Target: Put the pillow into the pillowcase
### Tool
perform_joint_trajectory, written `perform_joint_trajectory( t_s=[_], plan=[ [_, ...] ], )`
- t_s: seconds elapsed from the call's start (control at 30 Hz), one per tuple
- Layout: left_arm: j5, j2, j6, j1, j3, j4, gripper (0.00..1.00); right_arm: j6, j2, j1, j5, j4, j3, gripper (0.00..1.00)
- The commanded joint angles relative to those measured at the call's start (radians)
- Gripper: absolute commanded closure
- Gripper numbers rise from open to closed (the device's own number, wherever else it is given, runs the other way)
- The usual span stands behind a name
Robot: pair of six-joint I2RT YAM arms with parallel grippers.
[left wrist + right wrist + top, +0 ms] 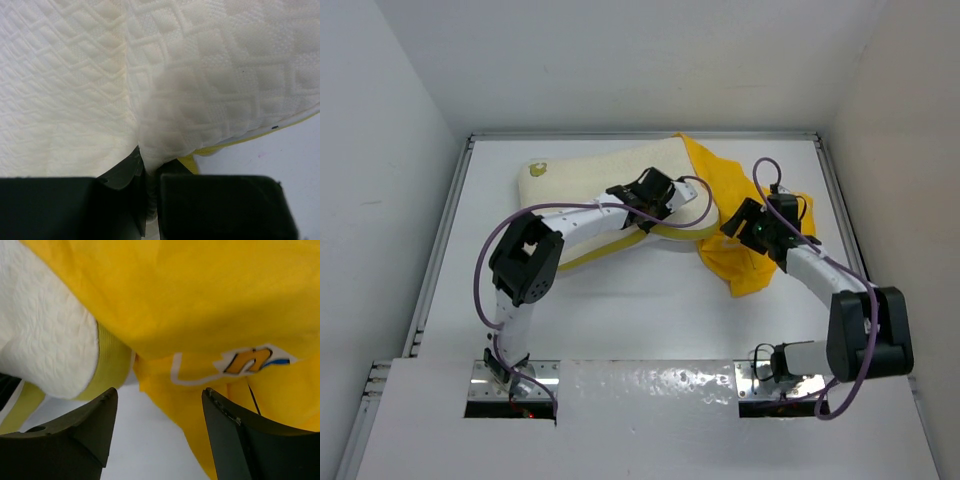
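left claw (149, 170) clamped on pillow (225, 75) edge, right claw (157, 407) spread apart, pillowcase (200, 305) just ahead

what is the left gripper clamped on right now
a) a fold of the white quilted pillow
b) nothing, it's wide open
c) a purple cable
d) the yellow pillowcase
a: in the left wrist view the left gripper is shut on a bunched fold of the cream quilted pillow, and no yellow case fabric is in its grip.
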Motion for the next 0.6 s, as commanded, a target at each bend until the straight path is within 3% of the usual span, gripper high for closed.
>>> perform_joint_trajectory(
  t_s=[0.0, 0.23, 0.33, 0.43, 0.47, 0.57],
  plan=[
    [0.004, -0.060, -0.002, 0.003, -0.011, 0.026, 1.00, 0.033, 0.063, 0.005, 0.061, 0.168, 0.082, 0.32],
    [0.003, -0.067, -0.001, 0.001, -0.023, 0.034, 1.00, 0.036, 0.253, 0.003, 0.135, 0.174, 0.147, 0.38],
    [-0.001, -0.070, 0.001, 0.001, -0.023, 0.031, 1.00, 0.021, 0.319, 0.006, 0.167, 0.216, 0.156, 0.51],
    [-0.010, -0.075, 0.003, 0.001, -0.025, 0.038, 1.00, -0.012, 0.361, 0.005, 0.195, 0.190, 0.194, 0.82],
    [-0.014, -0.077, -0.001, 0.001, -0.025, 0.040, 1.00, -0.041, 0.359, 0.005, 0.193, 0.176, 0.212, 1.00],
    [-0.034, -0.075, -0.008, 0.001, -0.019, 0.039, 1.00, -0.138, 0.286, 0.006, 0.149, 0.119, 0.216, 1.00]
  ],
)
